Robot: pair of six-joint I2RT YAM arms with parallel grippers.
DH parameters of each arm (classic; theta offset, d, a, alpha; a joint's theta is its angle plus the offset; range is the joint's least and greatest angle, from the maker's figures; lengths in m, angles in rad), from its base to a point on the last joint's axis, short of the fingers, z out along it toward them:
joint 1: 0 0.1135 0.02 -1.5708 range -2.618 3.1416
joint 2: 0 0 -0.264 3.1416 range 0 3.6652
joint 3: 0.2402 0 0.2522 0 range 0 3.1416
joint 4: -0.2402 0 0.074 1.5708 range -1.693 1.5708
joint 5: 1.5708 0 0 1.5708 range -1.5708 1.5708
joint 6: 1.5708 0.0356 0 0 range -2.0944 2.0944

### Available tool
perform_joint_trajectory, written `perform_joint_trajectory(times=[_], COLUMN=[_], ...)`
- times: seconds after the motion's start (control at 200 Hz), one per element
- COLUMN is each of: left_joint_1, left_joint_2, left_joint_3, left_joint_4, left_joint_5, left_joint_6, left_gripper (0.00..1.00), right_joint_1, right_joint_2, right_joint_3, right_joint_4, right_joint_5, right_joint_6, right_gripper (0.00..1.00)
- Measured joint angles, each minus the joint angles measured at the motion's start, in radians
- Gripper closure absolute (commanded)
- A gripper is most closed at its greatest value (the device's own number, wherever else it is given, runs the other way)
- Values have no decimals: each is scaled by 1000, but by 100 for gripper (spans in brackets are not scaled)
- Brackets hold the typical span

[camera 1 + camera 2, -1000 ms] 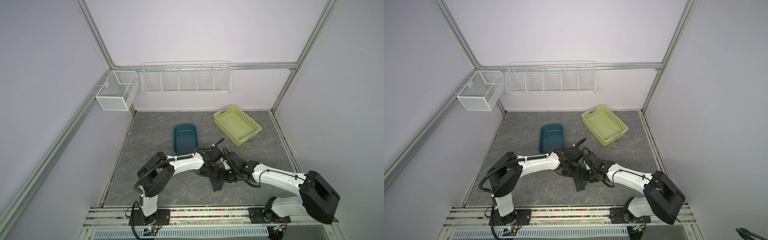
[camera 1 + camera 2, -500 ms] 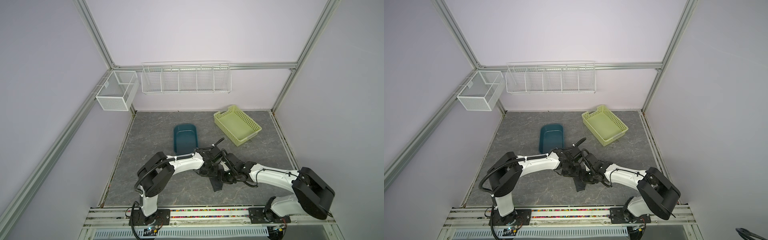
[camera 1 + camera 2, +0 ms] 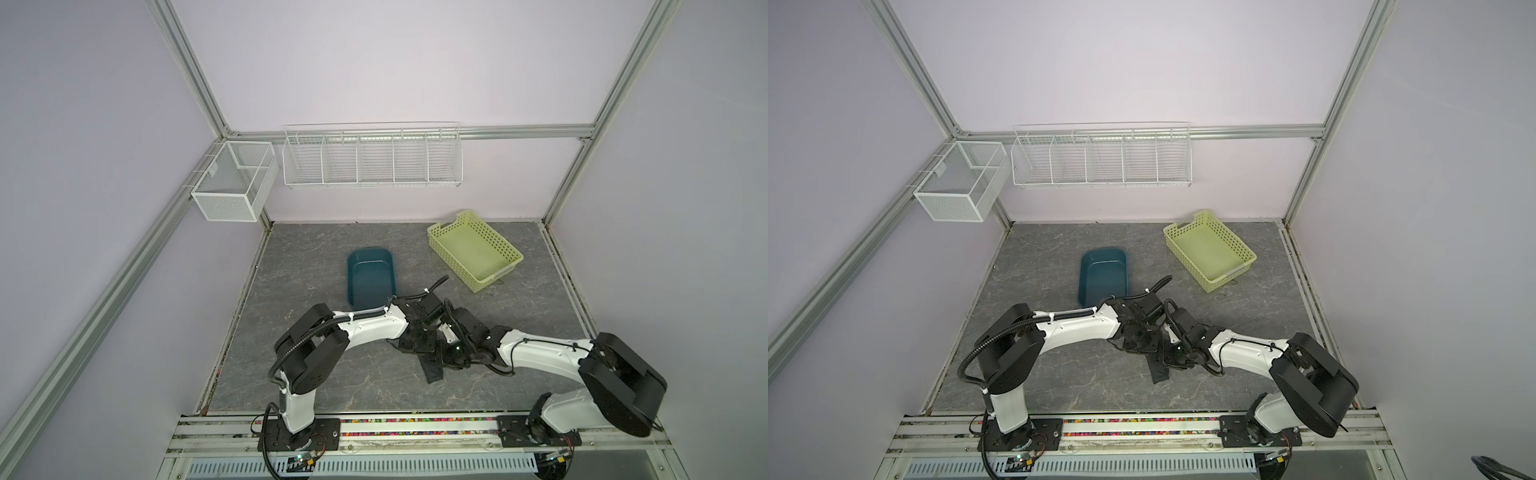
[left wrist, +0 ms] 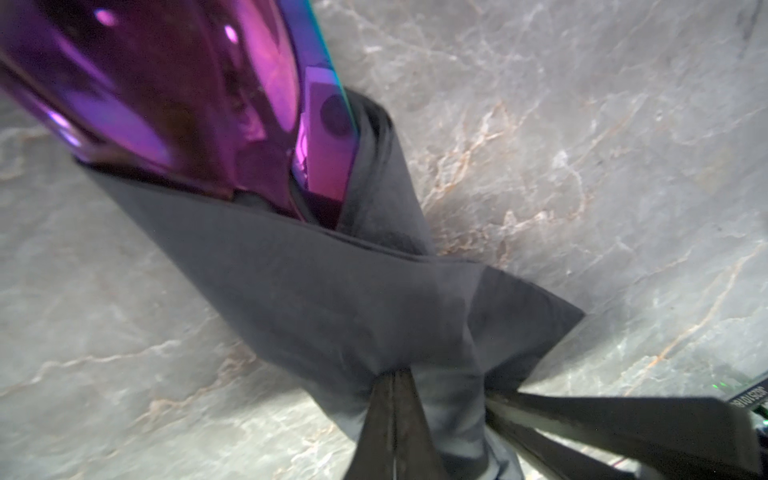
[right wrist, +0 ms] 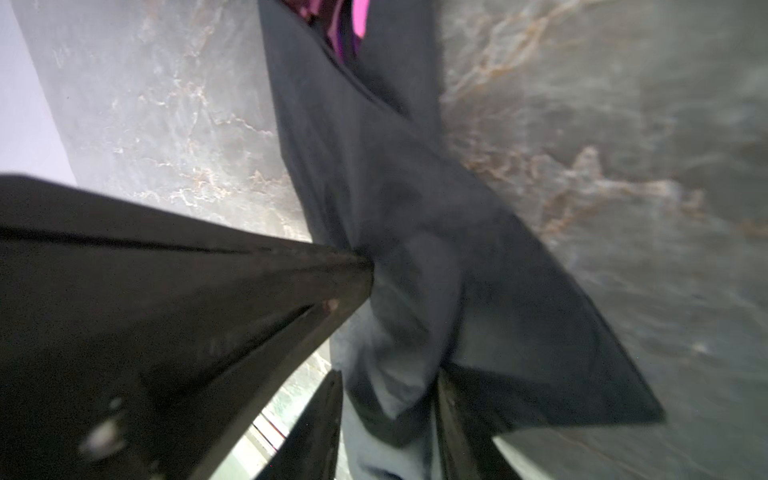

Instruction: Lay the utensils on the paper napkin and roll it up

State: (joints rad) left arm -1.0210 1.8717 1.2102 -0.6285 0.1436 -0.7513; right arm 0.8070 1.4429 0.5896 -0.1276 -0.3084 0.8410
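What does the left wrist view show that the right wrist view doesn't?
Left wrist only: purple heads of the utensils up close, the spoon bowl biggest. Right wrist only: a strip of lilac wall; the heads show as just a purple sliver. Both: the paper napkin wrapped around the utensils, the left hand pinched shut on it, the right hand's fingers, the marble table.
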Motion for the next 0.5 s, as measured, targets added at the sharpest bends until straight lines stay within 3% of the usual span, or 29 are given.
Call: perform_joint_trajectory(times=[0.295,0.5], left_joint_1=[0,2], left_joint_2=[-33,-146], left_joint_3=[-19,-50], left_joint_4=[0,26], left_joint_5=[-35,-84], left_joint_6=[-11,-31], left_gripper=[96,94], right_joint_1=[0,0], right_joint_2=[22,22], right_joint_3=[-16,-41], right_joint_4=[56,111], right_joint_5=[-14,-32], right_joint_6=[35,66], right_gripper=[81,87])
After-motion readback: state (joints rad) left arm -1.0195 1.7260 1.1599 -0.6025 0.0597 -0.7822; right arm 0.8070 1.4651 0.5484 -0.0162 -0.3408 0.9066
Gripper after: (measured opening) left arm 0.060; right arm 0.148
